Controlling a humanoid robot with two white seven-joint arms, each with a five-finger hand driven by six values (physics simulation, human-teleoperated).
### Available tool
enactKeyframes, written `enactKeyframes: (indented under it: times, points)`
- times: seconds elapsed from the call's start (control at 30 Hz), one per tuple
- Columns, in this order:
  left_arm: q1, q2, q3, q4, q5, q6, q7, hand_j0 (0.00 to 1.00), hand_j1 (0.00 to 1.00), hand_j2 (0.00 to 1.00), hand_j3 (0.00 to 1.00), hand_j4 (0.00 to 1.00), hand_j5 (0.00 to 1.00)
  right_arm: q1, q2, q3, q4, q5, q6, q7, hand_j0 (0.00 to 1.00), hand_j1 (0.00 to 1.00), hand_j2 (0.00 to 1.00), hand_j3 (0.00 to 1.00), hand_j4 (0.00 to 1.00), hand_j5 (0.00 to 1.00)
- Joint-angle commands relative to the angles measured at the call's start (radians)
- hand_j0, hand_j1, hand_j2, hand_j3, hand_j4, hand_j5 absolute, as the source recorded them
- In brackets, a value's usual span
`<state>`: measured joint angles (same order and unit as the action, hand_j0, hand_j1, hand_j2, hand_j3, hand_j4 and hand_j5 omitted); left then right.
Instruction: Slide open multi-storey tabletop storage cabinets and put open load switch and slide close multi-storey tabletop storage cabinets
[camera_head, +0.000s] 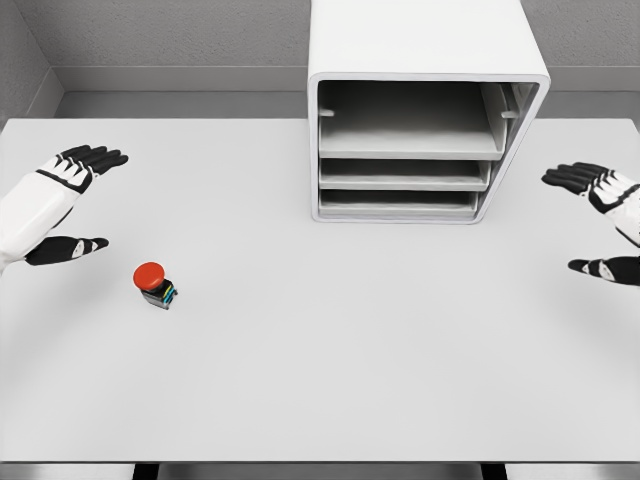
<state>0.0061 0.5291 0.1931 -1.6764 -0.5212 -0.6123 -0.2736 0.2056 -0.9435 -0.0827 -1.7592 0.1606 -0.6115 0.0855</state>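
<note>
No readable writing is showing. The switch (154, 284) is sitting on the white worktop (330, 370), down-left of the cabinet (420, 110); left robot hand (70, 205) and right robot hand (600, 222) are hovering spread, empty.

No readable text, labels, brands or numbers on anything in view.

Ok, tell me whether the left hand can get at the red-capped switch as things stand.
Probably yes. The left hand is open, holds nothing and shows just up and left of the switch, with only bare table between them. The cabinet stands well off to the right.
</note>
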Motion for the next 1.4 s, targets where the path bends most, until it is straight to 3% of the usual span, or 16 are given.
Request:
enactKeyframes:
  times: [0.0,0.17,0.27,0.37,0.47,0.5,0.57,0.8,1.03,1.1,1.37]
  points:
    - [0.0,0.0,0.0,0.001,0.006,0.001,0.001,1.0,1.0,1.0,1.0,1.0,1.0,0.0,0.005,0.004,-0.008,-0.003,0.001,-0.001,1.0,1.0,1.0,1.0,1.0,1.0]
    - [0.0,0.003,-0.001,0.0,0.004,0.001,0.001,1.0,1.0,1.0,1.0,1.0,1.0,-0.014,0.011,0.023,-0.006,0.005,0.001,0.0,1.0,1.0,1.0,1.0,1.0,1.0]
    - [-0.003,0.011,0.0,0.0,-0.068,0.001,-0.001,1.0,1.0,1.0,1.0,1.0,1.0,-0.021,0.094,0.032,-0.006,0.04,0.001,0.002,1.0,1.0,1.0,1.0,1.0,1.0]
    - [-0.011,0.012,0.0,-0.003,-0.068,0.001,-0.102,1.0,1.0,1.0,1.0,1.0,1.0,-0.063,0.164,0.078,-0.006,0.077,0.001,0.004,0.98,0.98,0.98,0.98,0.98,0.98]
    - [-0.009,0.019,-0.001,-0.019,-0.048,0.001,-0.151,1.0,1.0,1.0,1.0,1.0,1.0,-0.074,0.178,0.092,-0.006,0.089,0.001,0.004,0.89,0.89,0.89,0.89,0.89,0.89]
    - [-0.009,0.028,-0.001,-0.02,-0.014,0.001,-0.188,1.0,1.0,1.0,1.0,1.0,1.0,-0.074,0.184,0.095,-0.006,0.091,0.001,0.004,0.82,0.82,0.82,0.82,0.82,0.82]
    - [-0.008,0.051,-0.001,-0.02,0.075,0.001,-0.337,1.0,1.0,1.0,1.0,1.0,1.0,-0.098,0.218,0.1,-0.006,0.091,0.001,0.059,0.81,0.81,0.81,0.81,0.81,0.81]
    - [-0.003,0.103,-0.009,-0.02,0.19,0.001,-0.337,1.0,1.0,1.0,1.0,1.0,1.0,-0.15,0.252,0.153,-0.006,0.092,0.001,0.079,0.76,0.76,0.76,0.76,0.76,0.76]
    - [-0.002,0.181,-0.138,-0.026,0.313,0.001,-0.337,1.0,1.0,1.0,1.0,1.0,1.0,-0.241,0.288,0.247,-0.005,0.094,0.001,0.114,0.76,0.76,0.76,0.76,0.76,0.76]
    - [-0.002,0.206,-0.172,-0.04,0.319,0.001,-0.337,1.0,1.0,1.0,1.0,1.0,1.0,-0.285,0.293,0.282,0.0,0.102,0.001,0.112,0.76,0.76,0.76,0.76,0.76,0.76]
    - [-0.003,0.198,-0.173,-0.028,0.303,0.001,-0.337,1.0,1.0,1.0,1.0,1.0,1.0,-0.396,0.311,0.328,0.02,0.106,0.001,0.112,0.77,0.77,0.77,0.77,0.77,0.77]
